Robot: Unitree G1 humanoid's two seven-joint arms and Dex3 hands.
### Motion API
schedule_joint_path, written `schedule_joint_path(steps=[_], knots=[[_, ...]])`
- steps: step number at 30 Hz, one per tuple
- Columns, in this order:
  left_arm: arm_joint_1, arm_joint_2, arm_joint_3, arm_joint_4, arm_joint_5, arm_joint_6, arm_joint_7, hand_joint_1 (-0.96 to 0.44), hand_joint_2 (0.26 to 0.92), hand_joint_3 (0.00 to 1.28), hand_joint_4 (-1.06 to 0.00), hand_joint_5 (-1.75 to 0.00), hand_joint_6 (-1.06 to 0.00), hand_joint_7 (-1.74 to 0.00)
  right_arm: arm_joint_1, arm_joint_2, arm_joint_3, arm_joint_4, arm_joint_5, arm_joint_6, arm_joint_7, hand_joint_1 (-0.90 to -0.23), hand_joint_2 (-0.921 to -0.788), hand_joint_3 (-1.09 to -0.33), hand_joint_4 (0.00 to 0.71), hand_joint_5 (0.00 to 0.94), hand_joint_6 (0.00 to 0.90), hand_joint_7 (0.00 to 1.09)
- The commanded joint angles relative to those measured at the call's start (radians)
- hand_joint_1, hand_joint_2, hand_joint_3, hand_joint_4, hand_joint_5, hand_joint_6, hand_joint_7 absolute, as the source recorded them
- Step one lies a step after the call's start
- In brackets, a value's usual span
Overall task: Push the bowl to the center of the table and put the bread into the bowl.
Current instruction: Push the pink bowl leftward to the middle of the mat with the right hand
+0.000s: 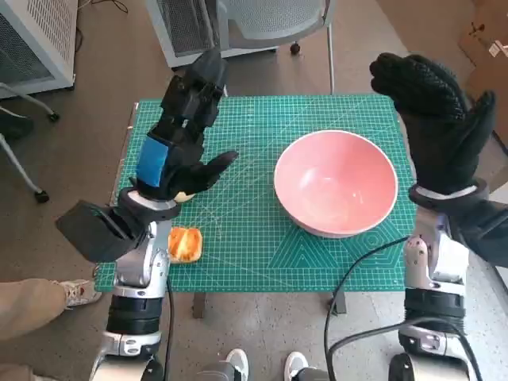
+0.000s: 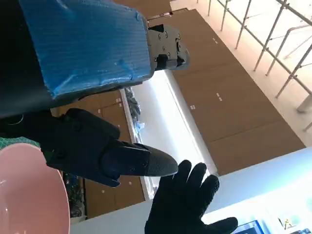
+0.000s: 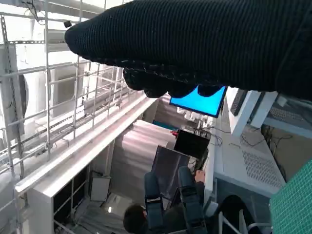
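Note:
The pink bowl point(image 1: 335, 182) stands on the right half of the green mat point(image 1: 254, 119); its rim point(image 2: 29, 190) also shows in the left wrist view. The bread point(image 1: 185, 243), orange-brown, lies near the mat's front left edge. My left hand point(image 1: 186, 131) is lifted above the mat's left side, fingers stretched out, holding nothing, with the bread below its wrist. My right hand point(image 1: 432, 119) is raised to the right of the bowl, fingers spread and empty. It appears as the glove point(image 2: 187, 204) in the left wrist view and as a dark band point(image 3: 195, 44) in the right wrist view.
A chair point(image 1: 270, 20) and a white cabinet point(image 1: 36, 40) stand beyond the table. A person's leg and shoe point(image 1: 75, 294) are at the front left, feet point(image 1: 262, 367) at the front edge. Black cables point(image 1: 357, 278) hang by my right arm. A seated person point(image 3: 165, 209) shows in the right wrist view.

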Motion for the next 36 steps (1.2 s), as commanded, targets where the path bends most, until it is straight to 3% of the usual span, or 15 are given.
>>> schedule_joint_path(steps=[1,23,32,36], knots=[[0.005,-0.001,-0.001,0.003,0.004,-0.005,0.006,-0.49,0.838,0.23,0.00,0.00,0.00,-0.41,0.027,-0.008,-0.002,-0.002,0.006,0.019,0.007,-0.661,-0.921,-0.711,0.280,0.002,0.378,0.00],[0.009,-0.002,0.000,0.000,-0.002,0.003,0.005,-0.51,0.844,0.23,0.00,0.00,0.00,-0.42,0.033,-0.008,-0.007,-0.003,0.014,0.025,0.013,-0.668,-0.921,-0.708,0.278,0.000,0.375,0.00],[0.014,-0.002,0.002,-0.005,-0.006,0.007,0.005,-0.52,0.847,0.23,0.00,0.00,0.00,-0.42,0.020,-0.034,-0.047,0.059,0.024,-0.003,0.034,-0.667,-0.921,-0.716,0.261,0.000,0.351,0.00],[0.017,-0.003,0.003,-0.015,-0.009,0.015,0.008,-0.53,0.849,0.23,0.00,0.00,0.00,-0.41,-0.013,-0.066,-0.090,0.181,0.031,-0.044,0.052,-0.660,-0.921,-0.720,0.248,0.000,0.347,0.00]])
